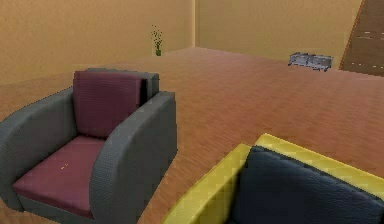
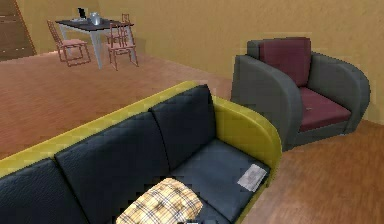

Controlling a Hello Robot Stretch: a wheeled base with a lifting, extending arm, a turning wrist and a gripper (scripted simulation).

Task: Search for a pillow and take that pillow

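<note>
- Fwd view, far left: grey armchair [image 1: 90, 140] w/ maroon seat & back cushions, across a strip of bare floor from the yellow sofa [image 1: 210, 190], facing the same way.
- Further back, well beyond sofa: small green plant [image 1: 157, 40] in a pot, against the ochre wall.
- Reddish wood floor [image 1: 240, 100] between sofa & far wall.
- Far right, well beyond sofa: low grey-blue thing [image 1: 311, 61] on the floor near the wall; too small to name.
- Right edge, beyond sofa: dark wood panel [image 1: 365, 40], door or cabinet, can't tell which.
- Bottom right: sofa itself, yellow frame w/ dark blue-grey cushions.
- Arm side view, top left, well behind sofa's back: dark wood panel [image 2: 15, 30].
- Next to the right, also well behind sofa: white-legged dark-topped table [image 2: 88, 28] w/ small things [image 2: 93, 18] on top, too small to name; wooden chairs [image 2: 68, 45] either side.
- Centre: sofa [image 2: 240, 125], seen from the front, running from bottom left up to mid-right.
- Checked pillow [image 2: 165, 205], cream/yellow plaid, lying flat on sofa's seat cushion, at the bottom edge, slightly crumpled.
- Just right of pillow, on same sofa's seat: flat pale thing [image 2: 251, 177], prob. paper or similar.
- Right, beyond sofa's yellow end arm: the grey armchair [image 2: 300, 90], close to sofa but apart.
- Fingers: state can't be told.
</note>
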